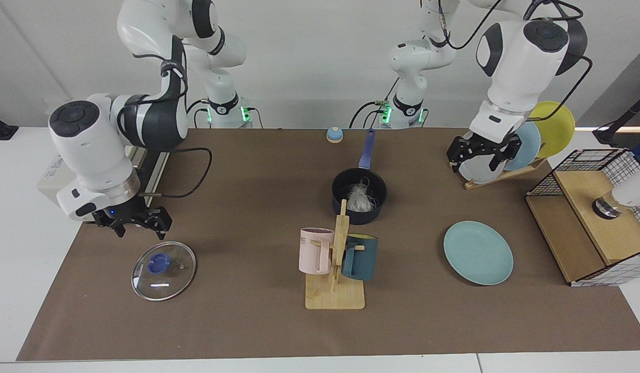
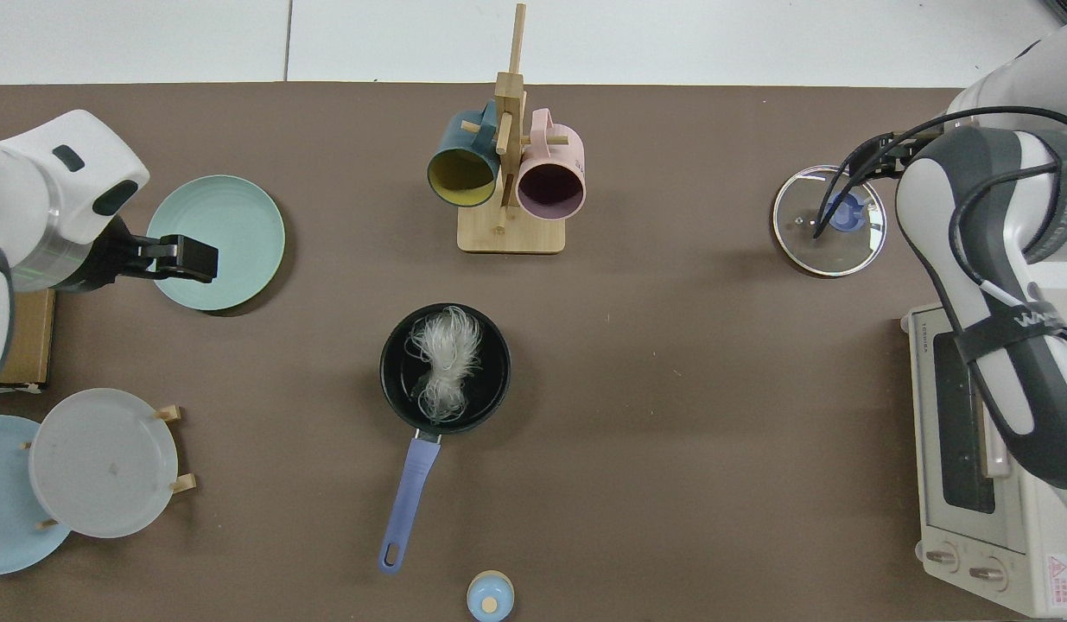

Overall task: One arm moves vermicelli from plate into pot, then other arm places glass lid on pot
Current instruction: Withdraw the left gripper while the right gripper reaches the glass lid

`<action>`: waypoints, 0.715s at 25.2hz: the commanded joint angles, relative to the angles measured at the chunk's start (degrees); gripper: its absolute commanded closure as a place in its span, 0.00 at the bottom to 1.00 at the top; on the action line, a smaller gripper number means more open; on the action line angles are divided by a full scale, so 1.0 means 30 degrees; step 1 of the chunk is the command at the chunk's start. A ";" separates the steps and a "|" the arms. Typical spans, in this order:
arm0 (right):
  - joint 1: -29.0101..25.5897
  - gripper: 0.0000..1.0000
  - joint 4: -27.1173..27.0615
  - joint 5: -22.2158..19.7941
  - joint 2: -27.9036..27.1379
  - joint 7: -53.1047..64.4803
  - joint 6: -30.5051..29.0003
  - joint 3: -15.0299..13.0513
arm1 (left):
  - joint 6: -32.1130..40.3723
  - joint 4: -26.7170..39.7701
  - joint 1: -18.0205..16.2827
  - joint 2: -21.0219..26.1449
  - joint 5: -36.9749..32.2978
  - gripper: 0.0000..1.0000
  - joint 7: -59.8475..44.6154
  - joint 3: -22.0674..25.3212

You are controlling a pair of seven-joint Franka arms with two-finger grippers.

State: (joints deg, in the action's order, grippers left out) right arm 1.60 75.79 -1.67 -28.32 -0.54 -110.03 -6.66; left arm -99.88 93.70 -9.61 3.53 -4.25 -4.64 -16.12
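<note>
1. The vermicelli (image 1: 360,197), a fluffy tangle of thin translucent strands, lies inside the dark round pot (image 1: 359,201) mid-tabletop; the smooth teal plate (image 1: 478,252) sits bare, so the first step looks done.
2. Left to do: the glass lid (image 1: 163,263), clear, metal-rimmed and blue-knobbed, lies flat near the tabletop's corner by the toaster oven (image 2: 974,449).
3. The right claw (image 1: 136,224) is coming down towards the lid, fingers spread and empty.
4. The left claw (image 1: 480,154) waits released, raised by the plate rack (image 1: 498,173).

Bright, even light — soft shadows, glare on glass lid (image 1: 163,270).
</note>
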 commanded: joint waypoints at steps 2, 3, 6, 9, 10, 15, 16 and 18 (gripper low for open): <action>-0.0444 0.01 -0.0625 0.0086 -0.1807 0.0766 -0.1319 0.0141 | 0.0831 -0.0150 -0.0430 -0.0648 -0.0193 0.00 0.0287 -0.0162; -0.0503 0.00 -0.0451 0.0144 -0.1896 0.0737 -0.1582 0.0141 | 0.0832 -0.0150 -0.0430 -0.0648 -0.0164 0.00 0.0374 -0.0133; -0.0329 0.01 0.0514 0.0174 -0.1896 0.0591 -0.3220 0.0141 | 0.0949 -0.0150 -0.0781 -0.0677 -0.0164 0.00 0.0521 -0.0162; -0.0035 0.01 0.1716 0.0204 -0.1809 0.0444 -0.4249 0.0141 | 0.1154 -0.0150 -0.1074 -0.0677 -0.0076 0.00 0.0667 -0.0191; -0.0035 0.01 0.1893 0.0204 -0.1809 0.0414 -0.4280 0.0141 | 0.1154 -0.0150 -0.1104 -0.0677 -0.0018 0.00 0.0668 -0.0220; -0.0269 0.01 0.2685 0.0174 -0.1838 0.0502 -0.4631 0.0141 | 0.1154 -0.0150 -0.1017 -0.0677 0.0071 0.00 0.0639 -0.0543; -0.0269 0.01 0.2831 0.0174 -0.1838 0.0531 -0.4661 0.0141 | 0.1154 -0.0150 -0.0987 -0.0677 0.0071 0.00 0.0639 -0.0543; -0.0298 0.01 0.3124 0.0174 -0.1809 0.0590 -0.4778 0.0141 | 0.1154 -0.0150 -0.0899 -0.0677 0.0071 0.00 0.0697 -0.0543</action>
State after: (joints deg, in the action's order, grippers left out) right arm 1.52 81.88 -1.51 -34.92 -0.30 -122.20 -6.57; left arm -97.63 93.37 -11.83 1.97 -4.24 -3.45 -16.79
